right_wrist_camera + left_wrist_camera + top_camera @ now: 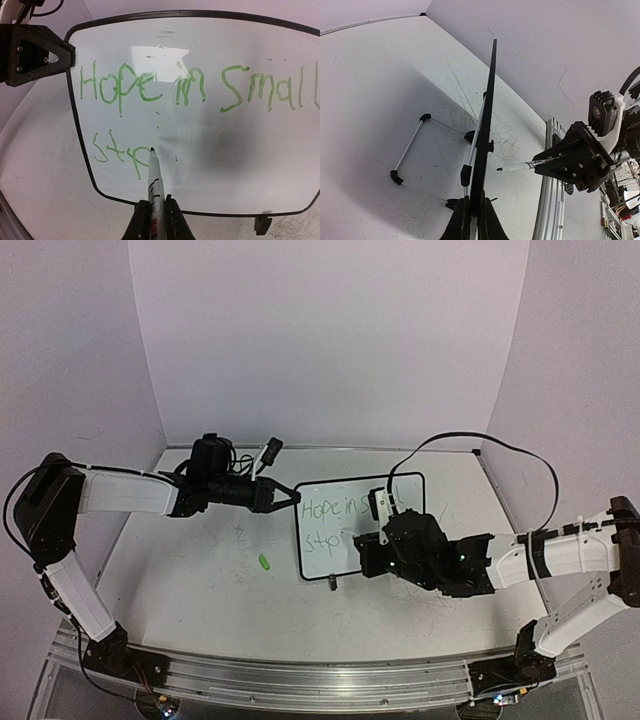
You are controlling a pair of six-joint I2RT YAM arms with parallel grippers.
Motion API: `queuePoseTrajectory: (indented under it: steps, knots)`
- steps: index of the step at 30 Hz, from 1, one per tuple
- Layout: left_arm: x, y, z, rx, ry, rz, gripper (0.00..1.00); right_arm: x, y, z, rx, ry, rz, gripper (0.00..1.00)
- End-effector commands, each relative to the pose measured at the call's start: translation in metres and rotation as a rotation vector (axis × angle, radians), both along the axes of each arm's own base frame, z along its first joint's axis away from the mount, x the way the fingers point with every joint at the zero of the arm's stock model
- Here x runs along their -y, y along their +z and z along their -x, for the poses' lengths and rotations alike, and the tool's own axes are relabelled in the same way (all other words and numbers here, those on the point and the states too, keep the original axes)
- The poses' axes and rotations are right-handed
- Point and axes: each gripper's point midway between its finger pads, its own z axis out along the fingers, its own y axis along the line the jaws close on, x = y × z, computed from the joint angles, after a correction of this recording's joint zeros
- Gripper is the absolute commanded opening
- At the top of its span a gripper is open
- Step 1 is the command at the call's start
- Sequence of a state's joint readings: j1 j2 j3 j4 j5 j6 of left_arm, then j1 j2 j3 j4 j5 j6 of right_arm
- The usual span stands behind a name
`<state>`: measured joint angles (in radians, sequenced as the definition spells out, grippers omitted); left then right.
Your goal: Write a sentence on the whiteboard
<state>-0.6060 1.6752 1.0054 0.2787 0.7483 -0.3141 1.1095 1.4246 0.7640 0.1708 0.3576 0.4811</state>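
The whiteboard (235,165) stands upright on the table, black-framed and glossy. On it the sentence (190,90) in green reads "Hope in Small" on the top line and "Stp" below. My left gripper (474,220) is shut on the board's upper left edge, also visible as the left gripper (288,498) from above. My right gripper (155,225) is shut on a white marker (156,185). Its dark tip sits at the loop of the "p". In the left wrist view the board (487,115) is edge-on, and a small gap shows between it and the marker (520,166).
A small green cap (264,562) lies on the table left of the board. A wire stand (412,150) props the board from behind, and a black foot (263,225) shows at its lower right. An aluminium rail (300,680) runs along the near edge. White walls enclose the table.
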Motion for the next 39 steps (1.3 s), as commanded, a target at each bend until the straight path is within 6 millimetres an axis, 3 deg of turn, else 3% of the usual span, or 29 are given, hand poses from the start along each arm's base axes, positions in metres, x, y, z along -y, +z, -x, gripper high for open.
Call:
queuePoseTrajectory:
  steps: [1, 14, 31, 39]
  knots:
    - [-0.001, 0.030, 0.001, 0.071, -0.003, 0.051, 0.00, 0.000, 0.001, -0.002, 0.013, -0.005, 0.007, 0.00]
    - [-0.001, 0.031, 0.002, 0.071, -0.004, 0.052, 0.00, 0.007, 0.001, -0.005, 0.028, -0.046, 0.010, 0.00]
    - [-0.001, 0.032, 0.002, 0.074, -0.003, 0.053, 0.00, -0.025, 0.000, 0.003, 0.023, 0.065, 0.006, 0.00]
    - [-0.002, 0.031, 0.001, 0.073, 0.000, 0.050, 0.00, -0.024, 0.004, 0.001, 0.032, 0.052, -0.003, 0.00]
